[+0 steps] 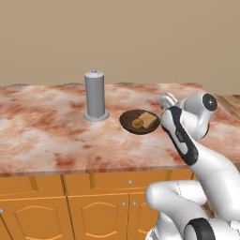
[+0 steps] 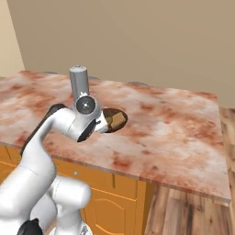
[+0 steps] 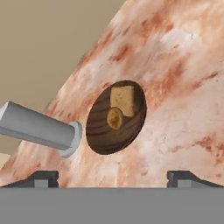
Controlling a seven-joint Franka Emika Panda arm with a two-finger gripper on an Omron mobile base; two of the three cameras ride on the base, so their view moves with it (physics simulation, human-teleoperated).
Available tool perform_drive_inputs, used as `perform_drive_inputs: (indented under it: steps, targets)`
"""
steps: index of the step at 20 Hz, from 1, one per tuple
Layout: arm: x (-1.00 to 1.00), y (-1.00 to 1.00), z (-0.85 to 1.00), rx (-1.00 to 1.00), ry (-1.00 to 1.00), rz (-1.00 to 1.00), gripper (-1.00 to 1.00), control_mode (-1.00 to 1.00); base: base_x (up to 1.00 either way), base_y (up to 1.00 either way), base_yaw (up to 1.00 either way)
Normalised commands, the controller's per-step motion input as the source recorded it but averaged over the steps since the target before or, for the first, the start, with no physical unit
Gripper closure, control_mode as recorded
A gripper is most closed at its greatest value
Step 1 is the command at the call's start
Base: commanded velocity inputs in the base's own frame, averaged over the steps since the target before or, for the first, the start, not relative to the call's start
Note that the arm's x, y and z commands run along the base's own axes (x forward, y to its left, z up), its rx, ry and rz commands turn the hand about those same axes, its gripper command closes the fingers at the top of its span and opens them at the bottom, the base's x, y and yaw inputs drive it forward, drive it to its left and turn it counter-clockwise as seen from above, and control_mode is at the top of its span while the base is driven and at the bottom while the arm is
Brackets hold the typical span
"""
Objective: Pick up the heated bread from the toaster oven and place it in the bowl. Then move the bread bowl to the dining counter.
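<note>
The white arm comes up from the base and bends at a big round elbow. From there it reaches forward, low over the top. The wrist is a round white knob with a dark cap. The gripper points ahead and a bit down. Its two small dark fingertips stand far apart, one on each side. The gap between them is wide. They hold nothing and touch nothing.
</note>
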Motion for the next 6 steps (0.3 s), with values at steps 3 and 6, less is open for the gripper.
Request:
perform_drive_inputs:
  steps: [3, 6]
  targets:
    - [-0.91, 0.05, 1.00, 0.00, -0.59, 0.11, -1.00, -1.00, 0.00, 0.00, 0.00]
    - [-0.50, -0.06, 0.29, 0.13, -0.61, 0.03, -1.00, -1.00, 0.00, 0.00, 0.00]
